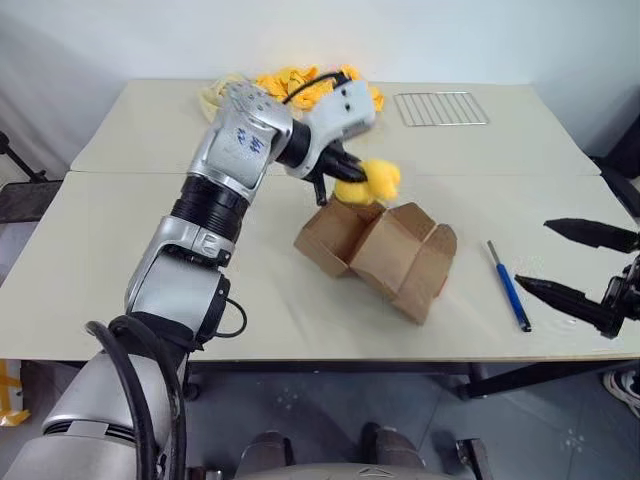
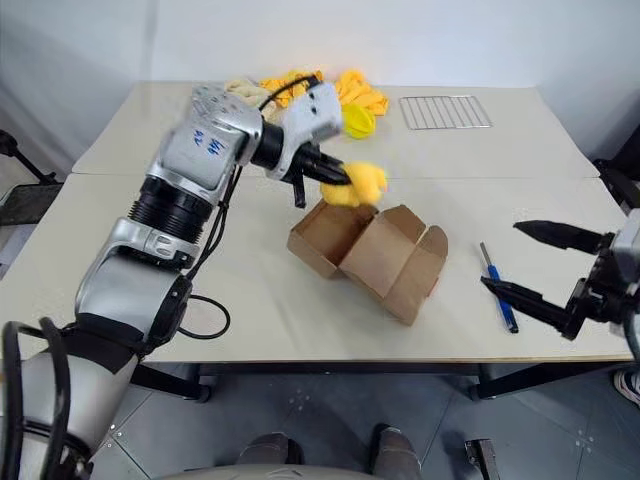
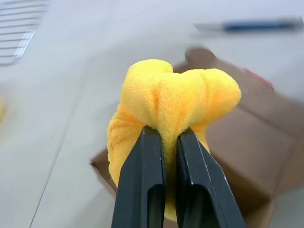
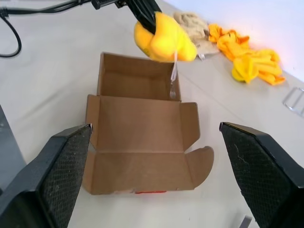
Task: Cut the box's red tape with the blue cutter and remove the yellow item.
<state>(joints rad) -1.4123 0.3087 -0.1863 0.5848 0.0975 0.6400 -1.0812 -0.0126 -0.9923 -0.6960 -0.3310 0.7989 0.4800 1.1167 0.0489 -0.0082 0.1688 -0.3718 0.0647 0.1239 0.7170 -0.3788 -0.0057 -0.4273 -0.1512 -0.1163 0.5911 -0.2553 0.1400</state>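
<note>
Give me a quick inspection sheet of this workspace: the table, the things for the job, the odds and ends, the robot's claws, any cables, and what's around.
Surface: pale table, two tops butted together.
Job's things: box lies open, flaps spread; yellow item lifted above it; blue cutter lies on the table beside the box; red tape shows as a sliver at the box's edge.
Clutter: wire rack, yellow-orange cloth and a beige bundle at the far edge.
Grippers: left gripper pinches the yellow item; right gripper open, holding nothing, near the cutter.
Cables: black cable loops along the left arm.
Surroundings: white wall, grey floor.
</note>
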